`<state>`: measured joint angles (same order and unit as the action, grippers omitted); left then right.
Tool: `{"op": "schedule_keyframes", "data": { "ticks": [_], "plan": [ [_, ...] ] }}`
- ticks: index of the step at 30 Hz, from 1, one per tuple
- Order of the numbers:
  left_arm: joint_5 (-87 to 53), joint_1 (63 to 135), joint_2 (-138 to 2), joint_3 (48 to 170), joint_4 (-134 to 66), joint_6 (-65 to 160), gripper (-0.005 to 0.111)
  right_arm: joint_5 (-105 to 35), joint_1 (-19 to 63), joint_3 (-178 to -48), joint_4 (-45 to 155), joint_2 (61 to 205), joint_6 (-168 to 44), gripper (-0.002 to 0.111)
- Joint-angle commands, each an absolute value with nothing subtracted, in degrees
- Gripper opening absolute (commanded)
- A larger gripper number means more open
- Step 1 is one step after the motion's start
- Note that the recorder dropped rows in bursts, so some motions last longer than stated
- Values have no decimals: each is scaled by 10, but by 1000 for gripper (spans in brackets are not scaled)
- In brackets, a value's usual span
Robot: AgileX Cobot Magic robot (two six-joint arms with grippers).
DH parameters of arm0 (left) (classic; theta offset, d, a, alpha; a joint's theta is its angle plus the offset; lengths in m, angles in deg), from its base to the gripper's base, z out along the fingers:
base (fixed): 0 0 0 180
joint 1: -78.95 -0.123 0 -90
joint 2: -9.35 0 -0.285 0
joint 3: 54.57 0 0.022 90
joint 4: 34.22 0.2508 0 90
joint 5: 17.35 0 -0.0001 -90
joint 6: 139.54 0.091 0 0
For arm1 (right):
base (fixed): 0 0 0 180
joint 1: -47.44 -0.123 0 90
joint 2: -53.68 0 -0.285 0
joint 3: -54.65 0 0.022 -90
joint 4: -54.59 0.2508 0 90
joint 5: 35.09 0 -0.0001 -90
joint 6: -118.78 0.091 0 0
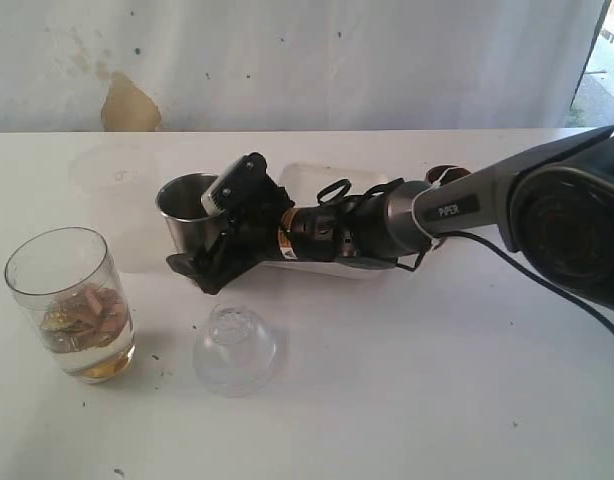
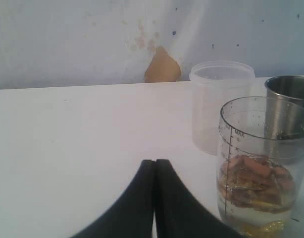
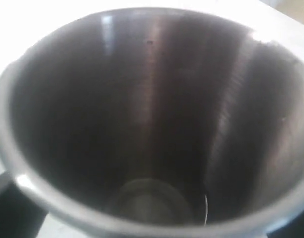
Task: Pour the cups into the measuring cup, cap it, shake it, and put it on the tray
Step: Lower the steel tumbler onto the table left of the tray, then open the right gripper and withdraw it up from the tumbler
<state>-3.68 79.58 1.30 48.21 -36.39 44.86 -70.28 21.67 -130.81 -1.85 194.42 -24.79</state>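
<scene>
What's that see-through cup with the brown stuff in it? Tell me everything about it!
It's a tall, clear plastic measuring cup with a flat bottom and printed marks up its side, topped by the word MAX. It stands upright on the white table with no lid on. The lower part holds yellowish liquid with brownish bits in it. Nothing touches it; the shiny steel cup stands nearby, apart from it.

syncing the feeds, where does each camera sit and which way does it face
Exterior: raised off the arms, looks down across the table toward the wall; the right arm reaches the steel tumbler.
Left wrist: low behind the shut left gripper, faces the measuring cup and wall.
Right wrist: looks into the tumbler's mouth; hardly any robot shows.
Shared: all show the tumbler.
</scene>
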Motion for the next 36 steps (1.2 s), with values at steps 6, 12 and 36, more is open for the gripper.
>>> {"op": "schedule_keyframes", "data": {
  "ticks": [6,12,36],
  "plan": [
    [-40,797,16,482,-366,446,0,-683,219,-1301,-57,1912,-201,94],
    [-40,797,16,482,-366,446,0,-691,236,-1260,-57,1896,-205,94],
    [-40,797,16,482,-366,446,0,-721,255,-1137,-61,1799,-231,94]
  ]
}}
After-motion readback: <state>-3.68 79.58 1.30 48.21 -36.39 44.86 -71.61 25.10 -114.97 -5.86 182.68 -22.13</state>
